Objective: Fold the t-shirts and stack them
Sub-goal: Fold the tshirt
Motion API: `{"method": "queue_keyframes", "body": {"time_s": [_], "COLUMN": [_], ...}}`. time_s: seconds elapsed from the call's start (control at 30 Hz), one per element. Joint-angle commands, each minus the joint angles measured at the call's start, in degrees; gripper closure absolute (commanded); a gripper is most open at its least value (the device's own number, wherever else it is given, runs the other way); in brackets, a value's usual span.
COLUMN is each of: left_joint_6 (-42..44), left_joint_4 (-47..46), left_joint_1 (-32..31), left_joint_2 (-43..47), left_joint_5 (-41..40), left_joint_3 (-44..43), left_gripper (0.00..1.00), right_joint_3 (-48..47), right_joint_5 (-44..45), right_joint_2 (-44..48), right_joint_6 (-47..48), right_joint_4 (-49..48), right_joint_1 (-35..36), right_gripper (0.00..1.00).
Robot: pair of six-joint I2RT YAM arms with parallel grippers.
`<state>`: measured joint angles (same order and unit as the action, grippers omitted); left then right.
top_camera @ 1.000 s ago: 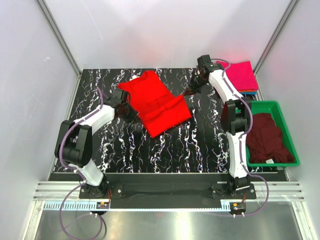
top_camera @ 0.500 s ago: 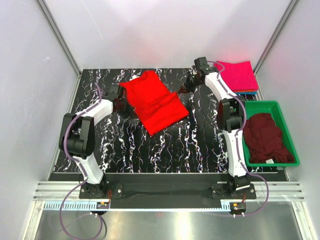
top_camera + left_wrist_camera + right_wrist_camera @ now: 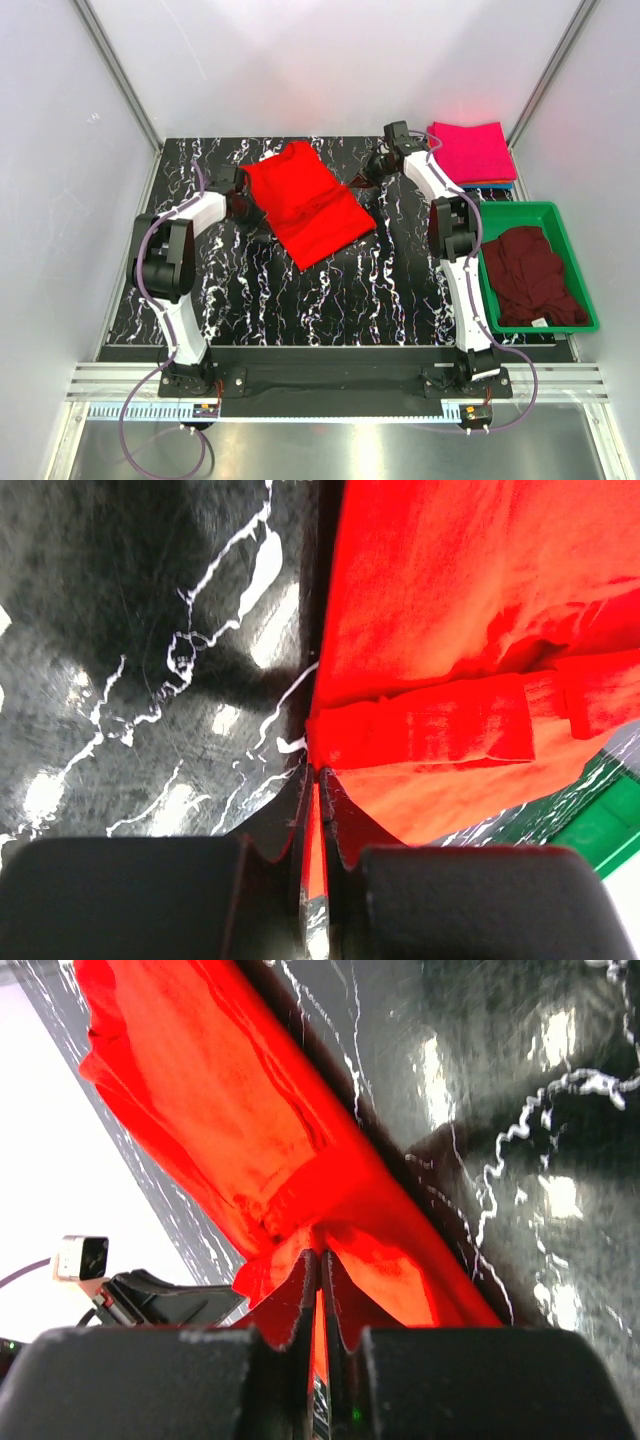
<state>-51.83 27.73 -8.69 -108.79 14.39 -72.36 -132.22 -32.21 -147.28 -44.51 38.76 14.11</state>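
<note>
A bright red t-shirt lies partly folded on the black marbled table. My left gripper is at its left edge, and in the left wrist view the gripper is shut on a thin fold of the red cloth. My right gripper is at the middle of the shirt's right edge. The right wrist view shows that gripper also pinching red cloth. A magenta t-shirt lies folded flat at the back right. A dark maroon t-shirt is crumpled in the bin.
The green plastic bin stands at the table's right edge, and its corner shows in the left wrist view. A blue strip peeks out under the magenta shirt. White walls enclose the table on three sides.
Both grippers have slid away from me with the red shirt pinched, and its right corner has shifted slightly back and left. Both arms now stretch farther out.
</note>
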Motion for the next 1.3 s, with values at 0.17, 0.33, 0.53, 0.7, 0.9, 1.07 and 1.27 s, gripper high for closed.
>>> {"method": "queue_keyframes", "body": {"time_s": [0.17, 0.33, 0.53, 0.7, 0.9, 1.07, 1.27], "left_joint_6": [1.82, 2.61, 4.11, 4.90, 8.23, 6.49, 6.74], "left_joint_4": [-0.14, 2.77, 7.07, 7.87, -2.40, -9.78, -2.34], "left_joint_1": [2.27, 2.54, 3.68, 2.28, -5.01, -11.25, -11.53], "left_joint_2": [-2.03, -4.67, -3.36, 0.68, 6.04, 8.77, 6.75], "left_joint_5": [0.99, 0.55, -3.75, -6.48, 4.58, 5.20, 1.35], "left_joint_3": [-8.57, -11.58, -12.63, -9.83, 0.37, 6.51, 7.67], "left_gripper": [0.99, 0.82, 0.80, 0.73, 0.62, 0.58, 0.58], "right_joint_3": [-10.76, -9.81, -9.89, -5.52, 7.32, 10.05, 21.11], "right_joint_5": [-1.28, -2.33, -7.08, -4.98, -2.52, -4.43, -8.40], "right_joint_2": [-4.15, -4.77, -5.73, -0.82, 7.53, 7.45, 12.71], "right_joint_6": [-3.82, -5.50, -5.50, 2.22, 17.07, 26.22, 26.58], "right_joint_4": [-2.29, -5.88, -8.44, -1.61, 6.91, 13.62, 9.86], "right_joint_1": [0.39, 0.31, 0.04, -1.01, -5.05, -6.29, -6.20], "right_gripper": [0.93, 0.70, 0.59, 0.48, 0.46, 0.46, 0.49]}}
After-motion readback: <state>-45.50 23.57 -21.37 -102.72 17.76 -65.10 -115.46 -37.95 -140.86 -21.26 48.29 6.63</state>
